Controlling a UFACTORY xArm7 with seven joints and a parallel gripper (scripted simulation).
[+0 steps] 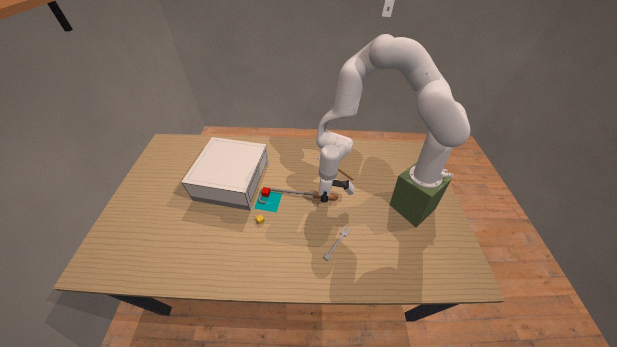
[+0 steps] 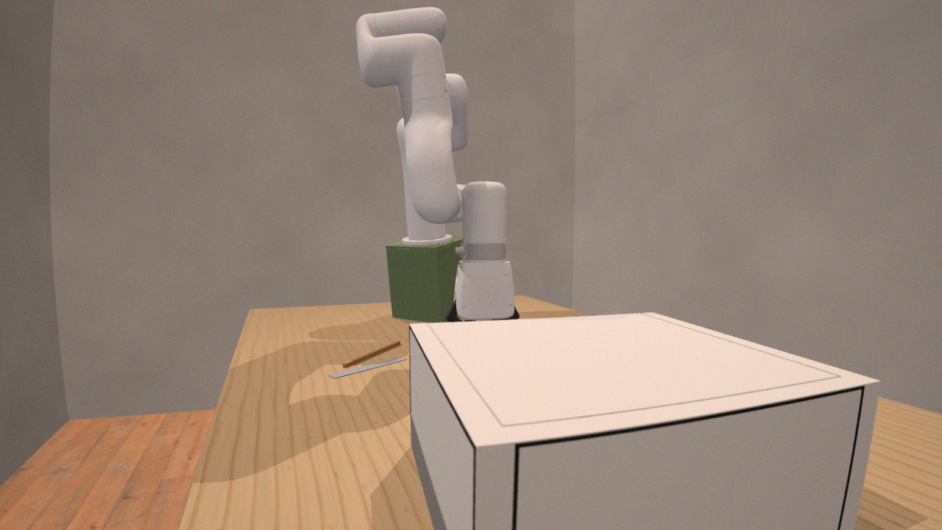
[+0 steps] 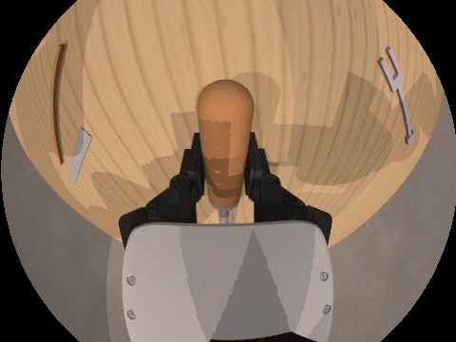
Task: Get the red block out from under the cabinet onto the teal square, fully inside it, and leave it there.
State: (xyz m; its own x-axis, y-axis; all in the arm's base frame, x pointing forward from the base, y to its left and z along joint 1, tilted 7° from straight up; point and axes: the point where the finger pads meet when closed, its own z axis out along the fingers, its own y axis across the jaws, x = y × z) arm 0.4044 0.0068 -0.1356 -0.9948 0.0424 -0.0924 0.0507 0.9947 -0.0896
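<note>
Pinching the hook tool's (image 1: 288,191) wooden handle (image 3: 224,133), the gripper (image 1: 323,197) stands low; the red block (image 1: 265,191) sits at the teal square's (image 1: 271,203) corner.

A room with plain grey walls (image 1: 107,86) meeting at a corner behind a large light wooden table (image 1: 172,259) on dark angled legs (image 1: 146,304). The floor (image 1: 539,241) is reddish-brown wooden planks. A wooden shelf (image 1: 17,6) on a black bracket juts from the upper left wall. A small white plate (image 1: 387,7) is fixed high on the back wall. Soft overlapping shadows fall across the table.
</note>
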